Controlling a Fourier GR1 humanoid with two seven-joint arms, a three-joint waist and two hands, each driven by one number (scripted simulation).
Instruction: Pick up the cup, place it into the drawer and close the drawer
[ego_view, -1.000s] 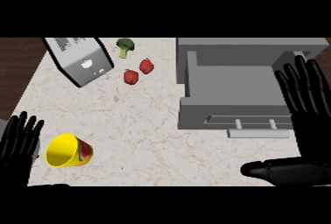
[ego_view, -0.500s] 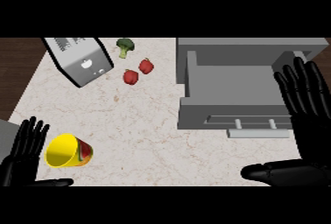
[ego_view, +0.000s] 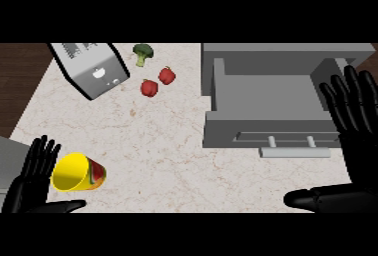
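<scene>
From my remote seat I look steeply down on a pale marbled worktop (ego_view: 177, 145). The landmark is the grey drawer (ego_view: 269, 102), which stands pulled open at the right of the view, its bar handle facing me. The yellow cup (ego_view: 76, 173) stands upright far to the left of the drawer and nearer to me, its open mouth facing up, with red and green markings on its outer wall.

My left hand (ego_view: 33, 175) is just beside the cup's mouth, fingers straight and pointing up, thumb stretched out below the cup; it holds nothing, and I cannot tell whether it touches the rim. My right hand (ego_view: 354, 112) shows at the drawer's right side, fingers straight and spread, with nothing in it, resting.

Left of the drawer, at the far side, are two red peppers (ego_view: 157, 82), a broccoli floret (ego_view: 142, 51) and a tilted grey box (ego_view: 88, 70).

I judge the cup to be light, stiff and smooth, and likely to tip or slide if pushed. The best hold looks to be around its body, fingers on one wall and thumb on the opposite one.
</scene>
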